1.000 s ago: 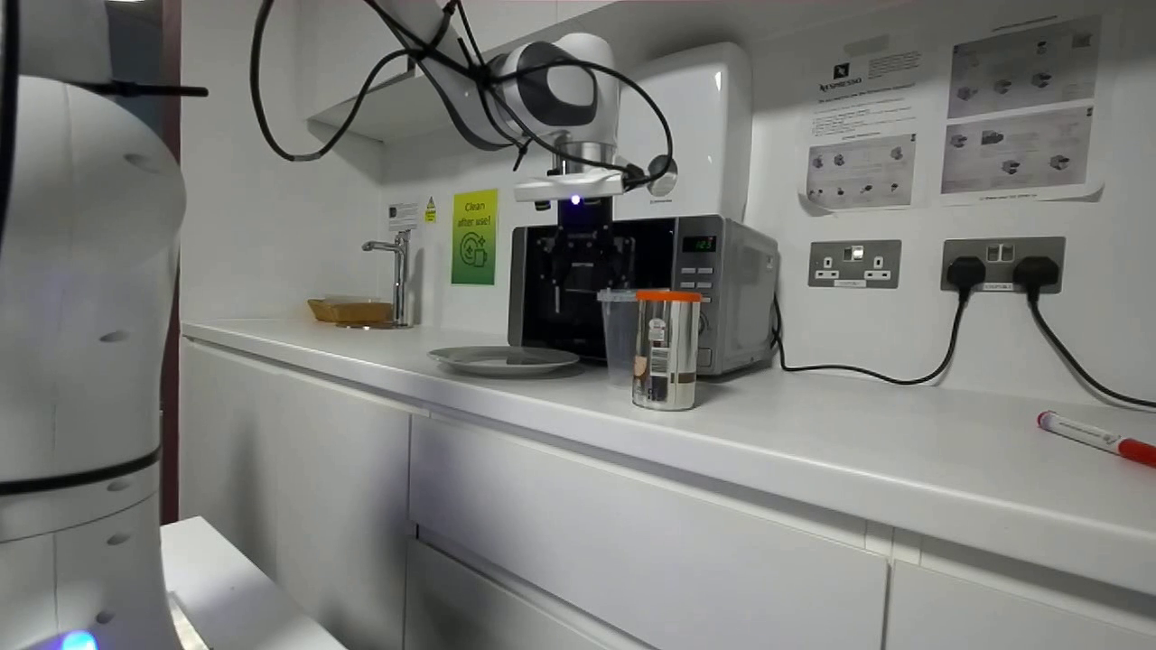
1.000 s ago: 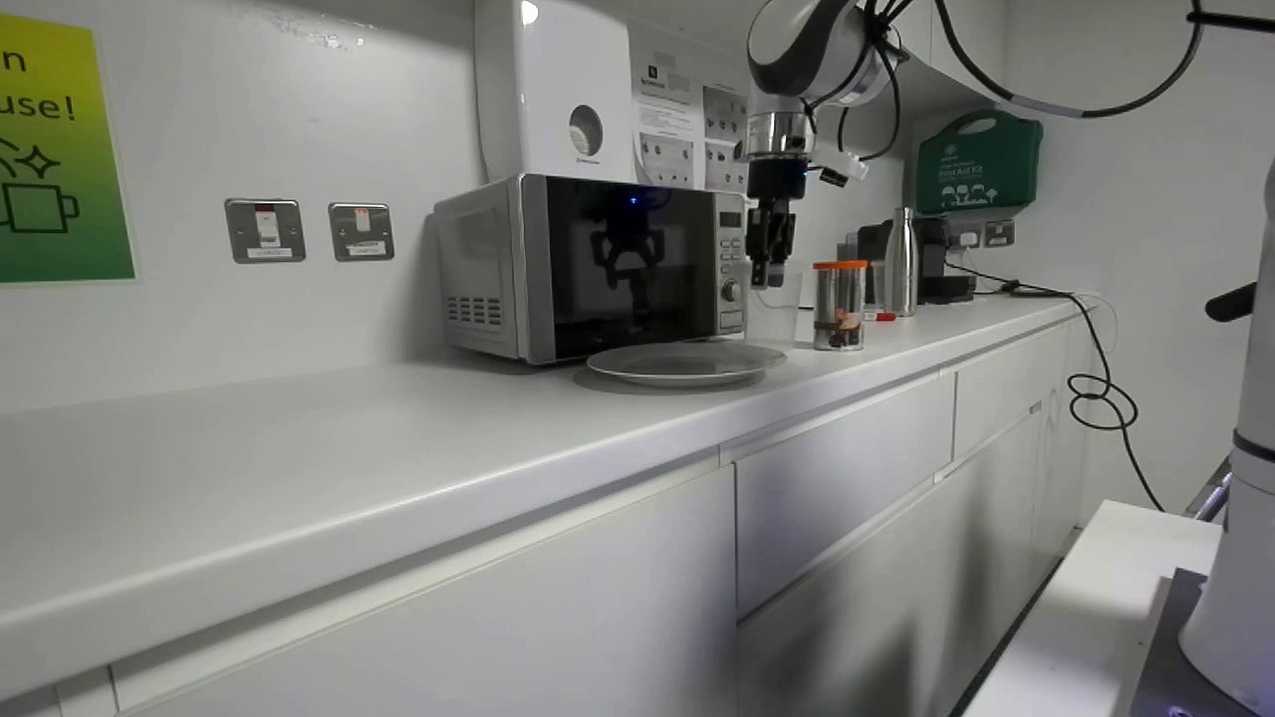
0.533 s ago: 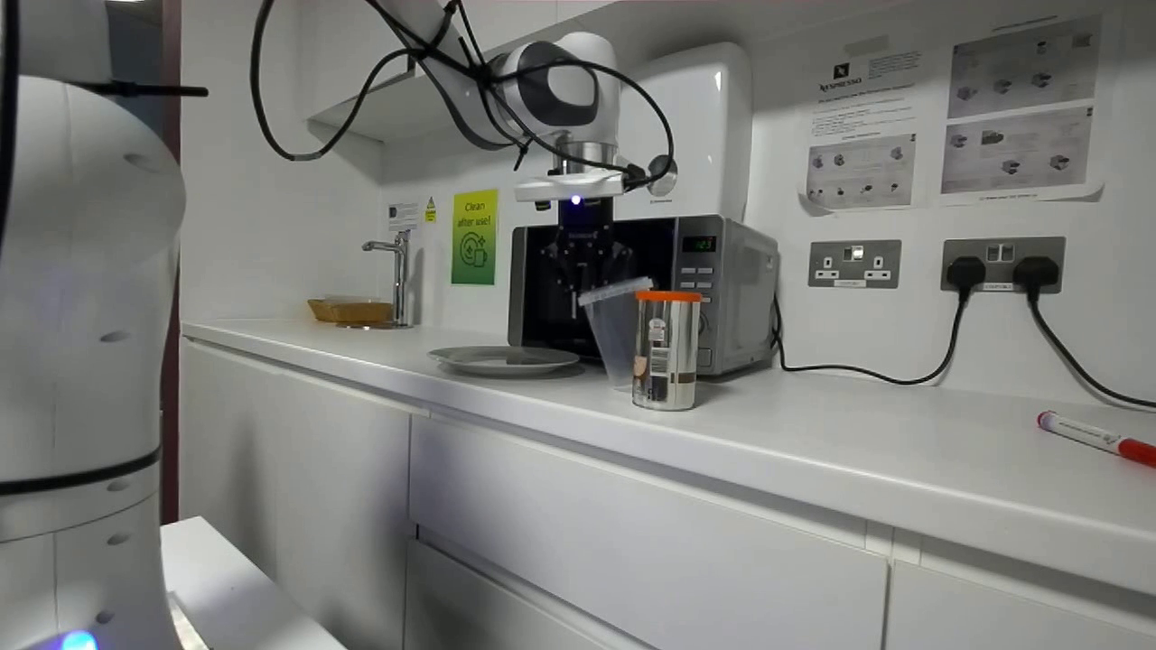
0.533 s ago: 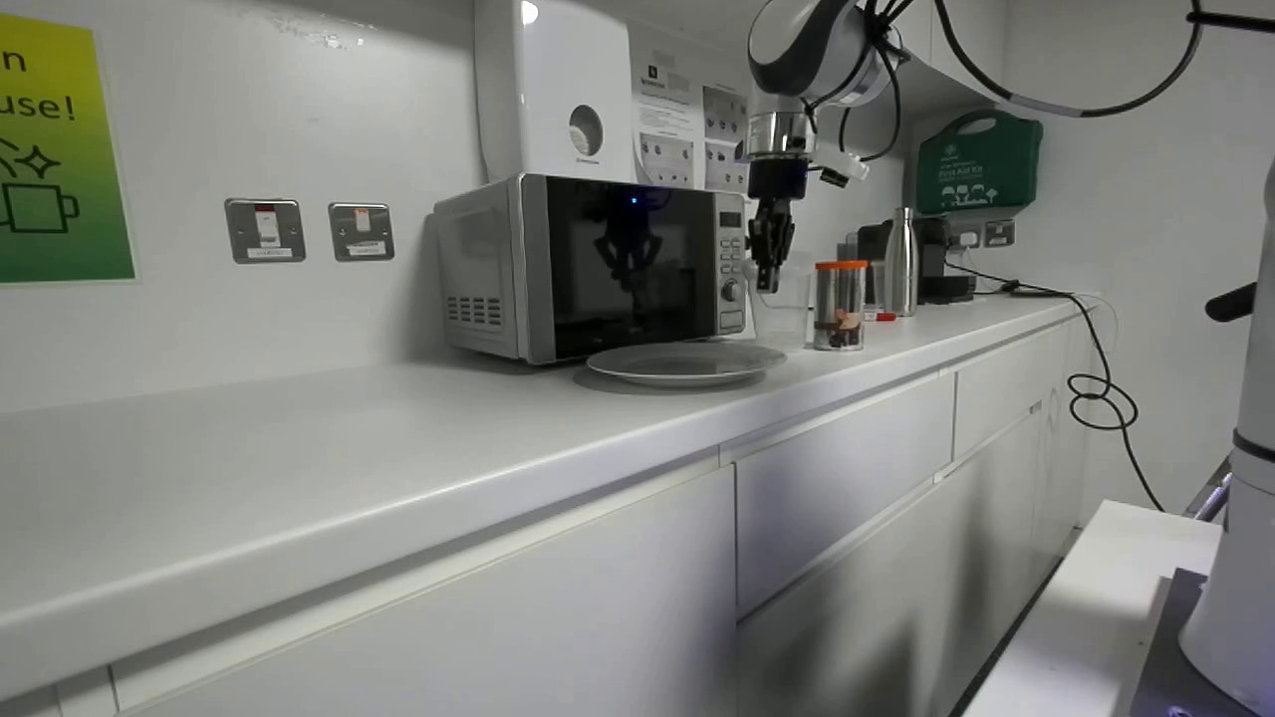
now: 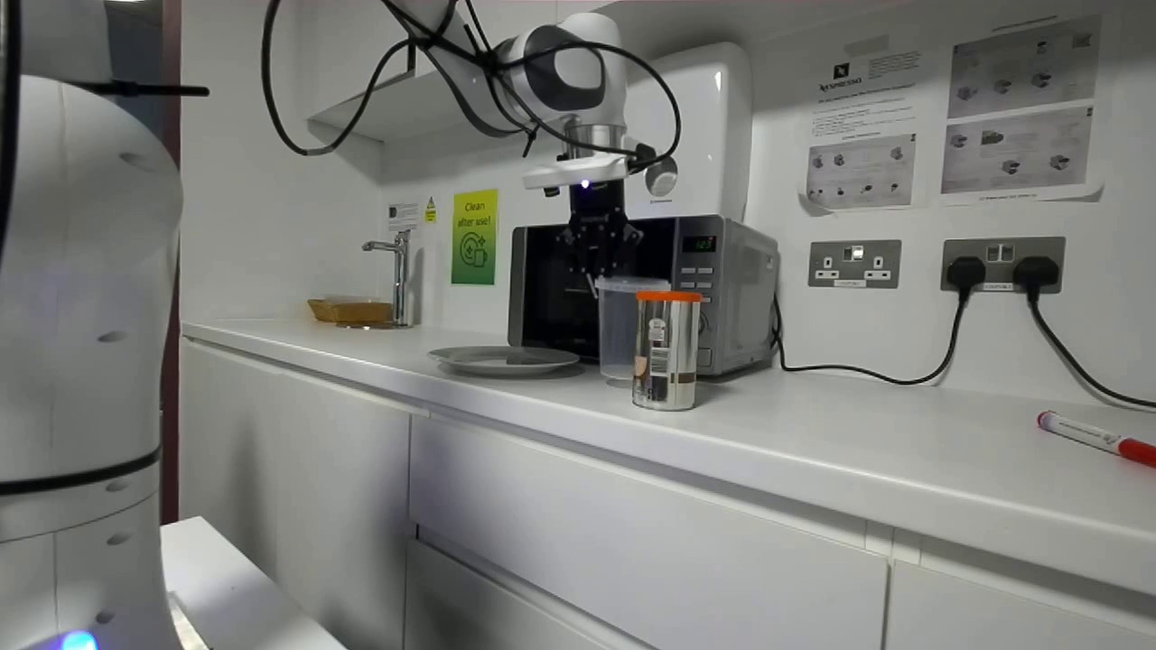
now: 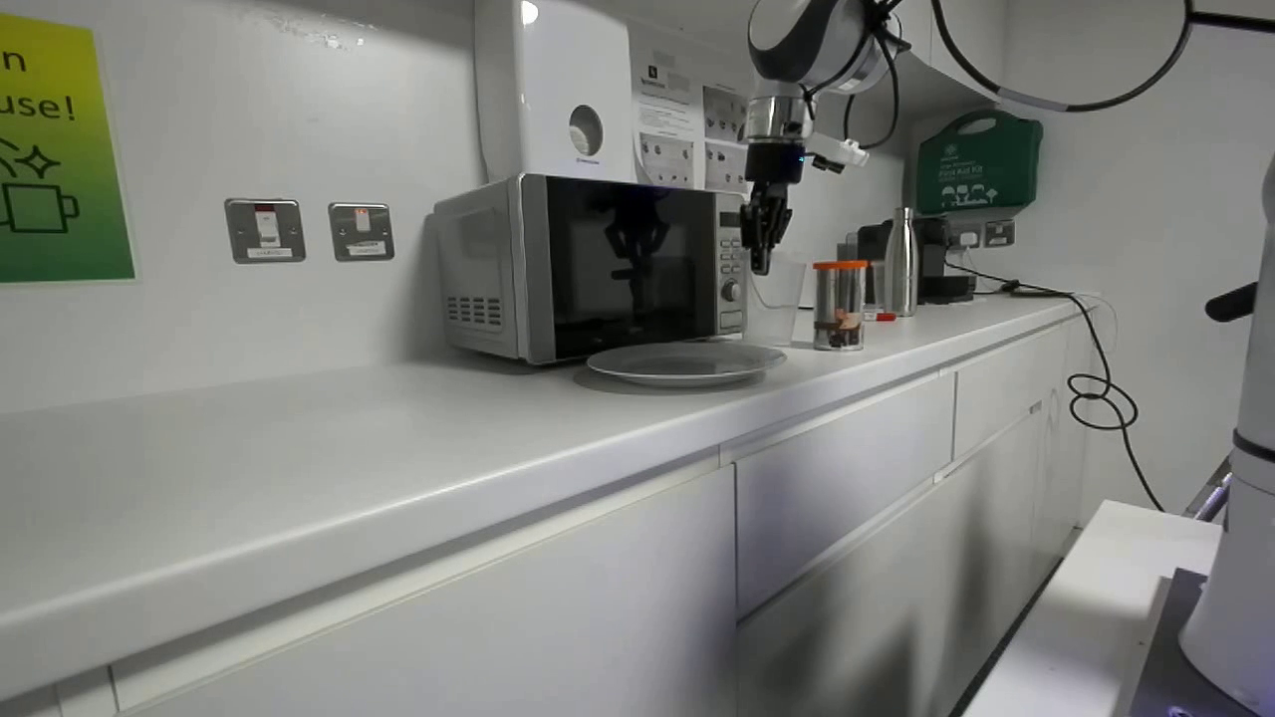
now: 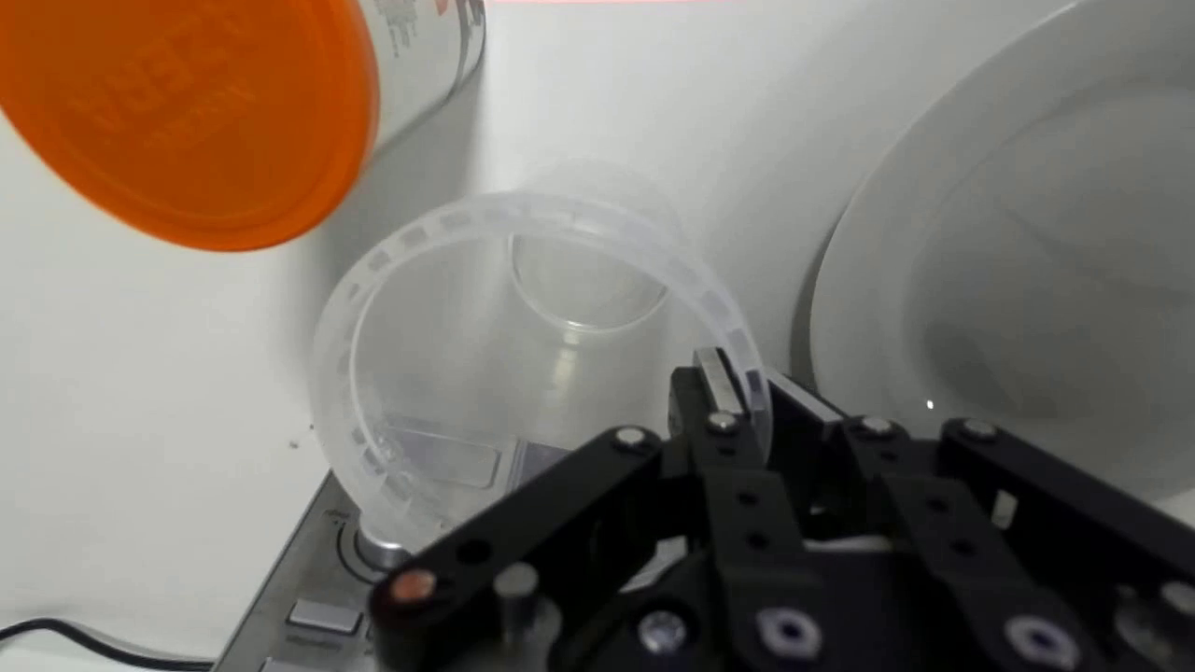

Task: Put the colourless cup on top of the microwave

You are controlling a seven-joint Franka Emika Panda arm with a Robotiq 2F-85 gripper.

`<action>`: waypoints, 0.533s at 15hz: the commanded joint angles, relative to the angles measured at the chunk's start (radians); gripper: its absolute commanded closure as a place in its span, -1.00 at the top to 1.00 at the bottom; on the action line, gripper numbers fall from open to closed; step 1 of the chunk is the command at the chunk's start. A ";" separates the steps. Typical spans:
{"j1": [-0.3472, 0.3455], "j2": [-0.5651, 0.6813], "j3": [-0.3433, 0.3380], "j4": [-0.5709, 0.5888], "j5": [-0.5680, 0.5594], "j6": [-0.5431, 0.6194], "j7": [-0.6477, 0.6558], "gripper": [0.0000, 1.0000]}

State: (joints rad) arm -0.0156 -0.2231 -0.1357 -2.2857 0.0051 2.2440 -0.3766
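Observation:
The colourless cup [image 5: 619, 329] hangs or stands roughly upright on the counter's front part, partly behind an orange-lidded can in an exterior view; whether its base touches the counter I cannot tell. My gripper [image 7: 754, 387] is shut on the near edge of its rim, one finger inside the cup [image 7: 448, 364] and one outside. In both exterior views the gripper [image 5: 596, 278] [image 6: 763, 264] points down in front of the microwave [image 5: 750, 298] [image 6: 623, 274]. The microwave's control strip [image 7: 289, 579] shows at the lower left of the wrist view. Its top is partly taken by a tall white box.
The orange-lidded can [image 5: 666, 352] [image 7: 205, 112] stands close beside the cup. A grey plate [image 6: 687, 364] [image 7: 868, 308] lies on the other side. The white box [image 6: 558, 90] rises above the microwave, and a steel bottle [image 6: 901, 264] stands farther along the counter.
The jaws have closed on the rim. The cup tipped toward the gripper half a second ago and is now straighter. The gripper has risen slightly, and the cup's rim sits a little higher.

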 commanded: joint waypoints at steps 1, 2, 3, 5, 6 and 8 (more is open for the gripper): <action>-0.020 0.008 0.018 0.076 -0.019 -0.001 0.089 -0.96; -0.023 0.011 0.024 0.097 -0.037 -0.006 0.119 -0.96; -0.028 0.013 0.031 0.117 -0.063 -0.008 0.156 -0.96; -0.040 0.019 0.051 0.167 -0.120 -0.046 0.257 -0.96; -0.043 0.022 0.062 0.195 -0.140 -0.082 0.316 -0.96; -0.038 0.023 0.077 0.245 -0.155 -0.167 0.400 -0.96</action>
State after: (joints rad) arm -0.0319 -0.2219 -0.0999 -2.1397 -0.1129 2.1990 -0.0924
